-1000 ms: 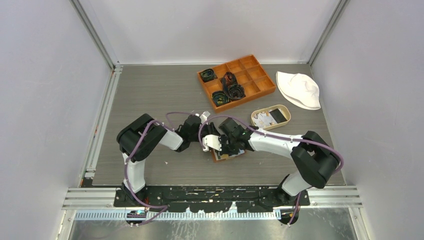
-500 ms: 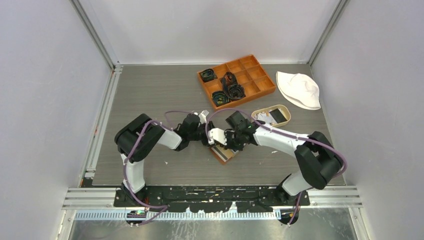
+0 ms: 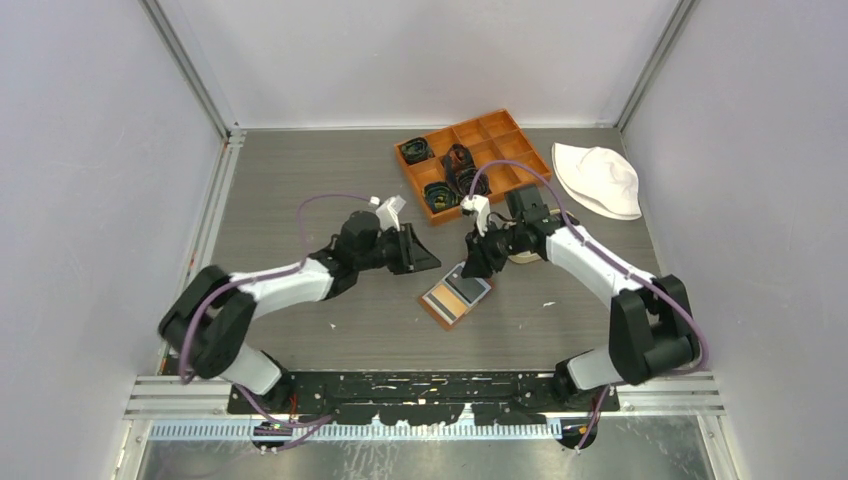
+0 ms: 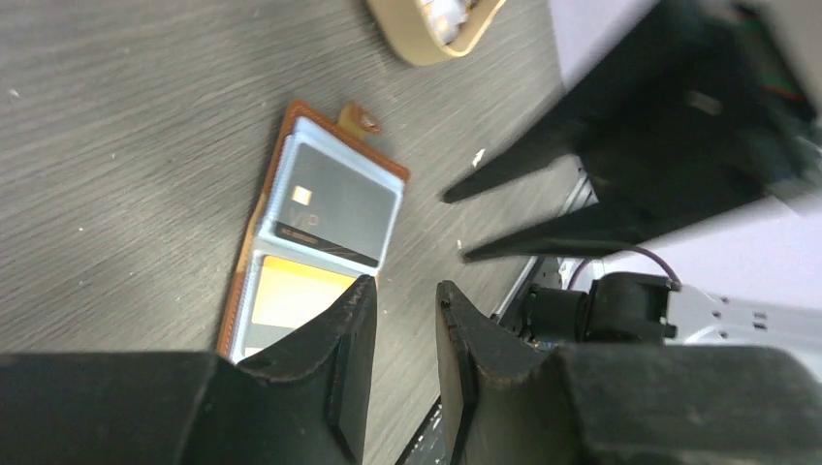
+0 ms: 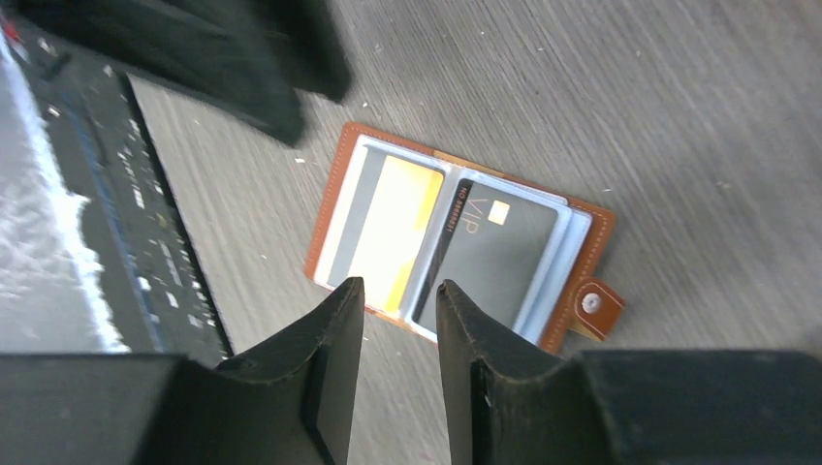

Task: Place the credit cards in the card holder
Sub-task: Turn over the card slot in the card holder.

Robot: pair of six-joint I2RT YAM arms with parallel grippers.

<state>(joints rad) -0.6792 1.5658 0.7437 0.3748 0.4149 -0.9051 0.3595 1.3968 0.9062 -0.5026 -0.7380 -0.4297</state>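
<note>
The card holder (image 3: pixel 455 294) lies open mid-way along the table (image 3: pixel 300 180), toward its near edge, with a dark card (image 5: pixel 504 262) and an orange card (image 5: pixel 402 218) seated in it. The left gripper (image 4: pixel 402 291) and right gripper (image 5: pixel 399 286) hover slightly parted and empty. The next card likely comes from the beige tray (image 4: pixel 412 44): pinch one short edge, lift level, slide in squarely

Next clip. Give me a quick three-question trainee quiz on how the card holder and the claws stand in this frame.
1. True or false: the card holder lies open on the table.
2. The VIP card in it is: A dark grey, B white, C red.
3. Fill in: the left claw and the right claw each hold ____.

Key: 1 true; 2 A; 3 nothing.
</note>
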